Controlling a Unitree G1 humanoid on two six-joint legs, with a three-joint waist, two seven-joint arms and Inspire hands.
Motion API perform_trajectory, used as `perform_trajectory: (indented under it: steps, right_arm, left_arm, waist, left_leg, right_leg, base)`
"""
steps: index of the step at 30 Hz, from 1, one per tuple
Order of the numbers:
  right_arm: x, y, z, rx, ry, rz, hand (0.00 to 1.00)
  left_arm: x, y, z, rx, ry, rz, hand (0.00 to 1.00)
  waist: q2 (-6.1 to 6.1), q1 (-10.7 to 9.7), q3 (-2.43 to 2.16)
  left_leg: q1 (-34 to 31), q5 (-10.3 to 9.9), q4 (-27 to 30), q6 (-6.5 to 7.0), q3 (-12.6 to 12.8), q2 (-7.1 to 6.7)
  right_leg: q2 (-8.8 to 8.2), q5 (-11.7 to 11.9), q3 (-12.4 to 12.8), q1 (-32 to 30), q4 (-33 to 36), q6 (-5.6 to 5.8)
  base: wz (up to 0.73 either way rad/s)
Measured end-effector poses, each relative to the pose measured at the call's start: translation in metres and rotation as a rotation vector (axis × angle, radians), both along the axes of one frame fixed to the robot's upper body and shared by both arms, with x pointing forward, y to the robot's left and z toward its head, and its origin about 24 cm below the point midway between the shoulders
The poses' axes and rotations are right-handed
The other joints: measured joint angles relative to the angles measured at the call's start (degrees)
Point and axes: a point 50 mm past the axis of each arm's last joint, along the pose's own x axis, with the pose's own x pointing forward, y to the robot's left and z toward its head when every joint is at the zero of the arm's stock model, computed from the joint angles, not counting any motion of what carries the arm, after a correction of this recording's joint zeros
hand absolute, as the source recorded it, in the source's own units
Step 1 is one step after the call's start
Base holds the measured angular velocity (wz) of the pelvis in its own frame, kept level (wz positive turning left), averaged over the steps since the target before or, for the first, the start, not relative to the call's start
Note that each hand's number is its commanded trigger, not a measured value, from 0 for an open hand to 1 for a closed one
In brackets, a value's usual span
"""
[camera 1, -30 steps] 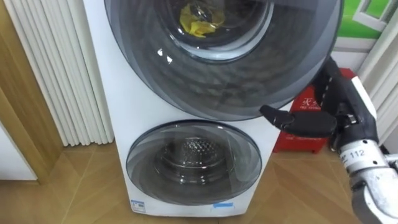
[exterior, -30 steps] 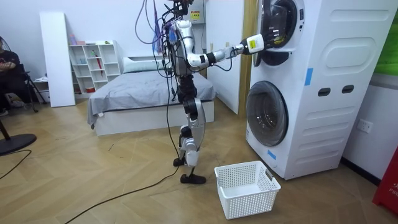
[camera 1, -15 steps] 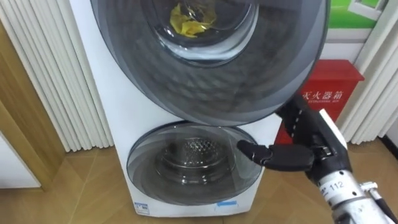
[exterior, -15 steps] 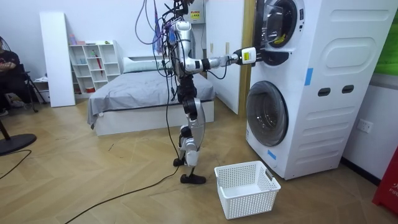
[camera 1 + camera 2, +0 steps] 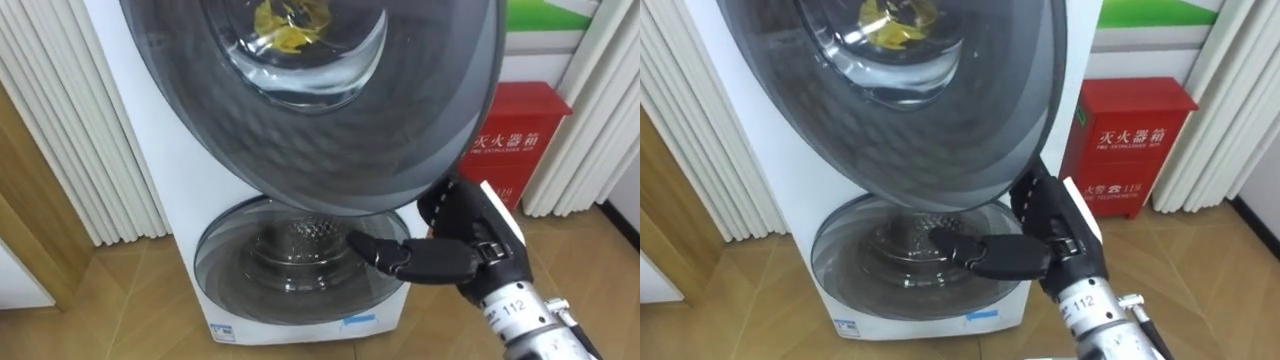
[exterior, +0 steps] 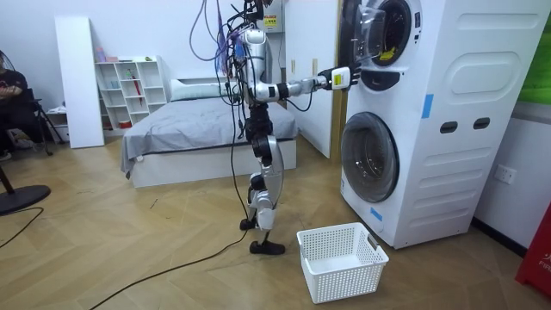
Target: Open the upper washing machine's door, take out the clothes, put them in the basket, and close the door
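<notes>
A yellow cloth (image 5: 285,25) lies inside the drum of the upper washing machine, seen through the round dark door (image 5: 330,130), which stands partly swung out. My right hand (image 5: 450,250) is at the door's lower right rim, its upper part tucked behind the edge. In the room view I stand in front of the stacked washers (image 6: 448,129) with my right hand (image 6: 337,77) stretched to the upper door (image 6: 366,34).
The lower washer's door (image 5: 290,270) is closed below my hand. A red box (image 5: 515,140) stands at the right beside the machine, and white slats at the left. A white basket (image 6: 342,261) sits on the floor near my feet. A bed (image 6: 198,129) is behind me.
The upper door has swung further out from the machine with my right hand at its rim. My hand has moved left and lower in the eye view, which has shifted too.
</notes>
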Motion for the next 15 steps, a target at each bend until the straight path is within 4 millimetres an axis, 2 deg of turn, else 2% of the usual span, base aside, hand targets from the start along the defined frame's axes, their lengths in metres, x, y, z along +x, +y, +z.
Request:
perform_trajectory:
  steps: [5, 8, 12, 15]
  right_arm:
    - [-0.001, 0.003, 0.001, -0.035, -0.013, 0.023, 0.0]
    - [-0.002, 0.011, 0.001, -0.029, -0.015, 0.055, 0.0]
    - [-0.001, 0.036, 0.008, -0.03, -0.047, 0.204, 0.0]
    - [-0.01, 0.052, 0.01, -0.057, -0.062, 0.34, 0.0]
  left_arm:
    - [0.004, -0.002, 0.0, -0.006, -0.007, -0.008, 0.0]
    - [0.006, -0.003, -0.001, -0.008, -0.007, -0.018, 0.0]
    - [0.013, -0.004, 0.0, -0.007, -0.019, -0.039, 0.0]
    - [0.015, -0.003, 0.0, -0.006, -0.024, -0.04, 0.0]
  waist:
    - [0.21, 0.3, 0.07]
    - [0.18, 1.4, 0.06]
    - [0.08, 2.4, 0.08]
    - [-0.05, 3.1, 0.16]
  left_leg:
    - [0.0, 0.0, 0.0, 0.0, 0.1, 0.09]
    - [0.0, 0.0, 0.0, 0.0, 0.1, 0.16]
    - [-0.3, 0.0, 0.1, -0.01, 0.0, 0.19]
    - [-0.4, 0.0, 0.1, -0.02, -0.3, 0.21]
  right_leg:
    - [0.07, 0.0, -0.1, 0.0, 0.0, -0.05]
    - [0.13, 0.1, -0.3, 0.0, 0.1, -0.13]
    - [0.18, 0.0, -0.3, 0.0, -0.1, -0.17]
    - [0.19, 0.0, -0.4, 0.0, -0.1, -0.18]
  base:
    - [0.0]
    - [0.02]
    - [0.07]
    - [0.03]
